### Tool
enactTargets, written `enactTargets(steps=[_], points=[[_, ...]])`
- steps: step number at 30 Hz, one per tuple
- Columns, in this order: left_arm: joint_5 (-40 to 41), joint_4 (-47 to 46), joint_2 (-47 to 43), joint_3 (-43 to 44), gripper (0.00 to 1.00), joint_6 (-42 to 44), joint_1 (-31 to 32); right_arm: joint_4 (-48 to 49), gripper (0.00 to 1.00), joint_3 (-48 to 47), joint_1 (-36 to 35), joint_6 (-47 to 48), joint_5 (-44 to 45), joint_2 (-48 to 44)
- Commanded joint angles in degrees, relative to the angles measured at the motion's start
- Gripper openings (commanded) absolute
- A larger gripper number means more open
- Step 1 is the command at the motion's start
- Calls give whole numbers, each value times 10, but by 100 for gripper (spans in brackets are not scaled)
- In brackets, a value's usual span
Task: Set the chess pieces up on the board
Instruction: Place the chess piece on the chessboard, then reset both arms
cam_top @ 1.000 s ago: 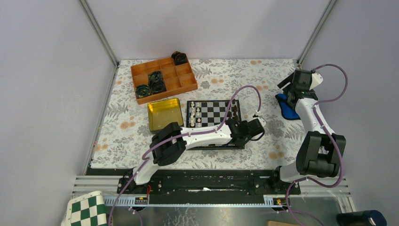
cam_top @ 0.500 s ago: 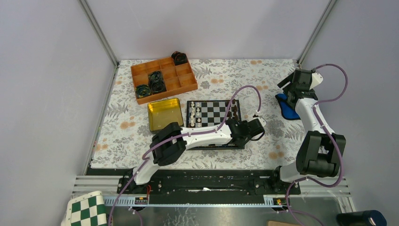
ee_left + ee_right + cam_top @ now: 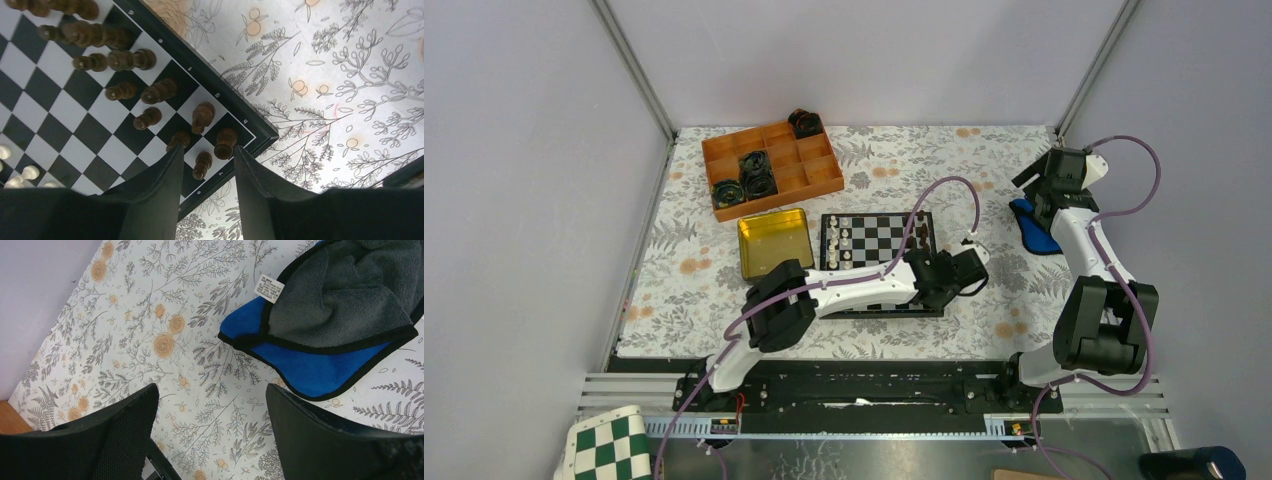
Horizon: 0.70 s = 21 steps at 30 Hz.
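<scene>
The board [image 3: 884, 235] lies mid-table, partly under my left arm. White chess pieces [image 3: 842, 243] stand along its left side. In the left wrist view, dark brown chess pieces [image 3: 125, 60] stand in two rows by the board's [image 3: 65, 110] bordered edge. My left gripper [image 3: 207, 150] hangs over that corner, open. One dark pawn [image 3: 202, 165] stands free between its fingers, which do not touch it, and a dark rook [image 3: 225, 142] stands just beyond. My right gripper [image 3: 211, 390] is wide open and empty above the floral cloth at the far right [image 3: 1039, 185].
A blue-and-grey cloth [image 3: 320, 365] lies beside the right gripper. A gold tin [image 3: 774, 243] sits left of the board. Behind it is an orange tray [image 3: 819, 180] holding black coiled objects [image 3: 754, 175]. A green-and-white checkered sheet [image 3: 609, 450] lies off the table at the near left.
The left wrist has shifted slightly over the board's right side. The right arm has stayed still.
</scene>
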State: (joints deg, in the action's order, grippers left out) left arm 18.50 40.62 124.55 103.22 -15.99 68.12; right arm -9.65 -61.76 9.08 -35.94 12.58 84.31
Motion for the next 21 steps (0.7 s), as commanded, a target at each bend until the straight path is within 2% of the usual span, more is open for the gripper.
enactTargets(steps=[1, 7, 11, 15, 21], points=[[44, 25, -43, 35, 52, -6, 2, 21, 86, -25, 3, 12, -2, 4], [84, 57, -99, 56, 68, -18, 2, 25, 86, -31, 3, 27, -20, 9], [135, 65, -167, 30, 87, -37, 1, 24, 87, -47, -5, 55, -49, 15], [201, 49, -270, -50, 99, -69, -14, 19, 88, -74, -33, 101, -77, 23], [301, -30, -449, -250, 99, -118, -58, 28, 93, -76, -128, 181, -44, 7]])
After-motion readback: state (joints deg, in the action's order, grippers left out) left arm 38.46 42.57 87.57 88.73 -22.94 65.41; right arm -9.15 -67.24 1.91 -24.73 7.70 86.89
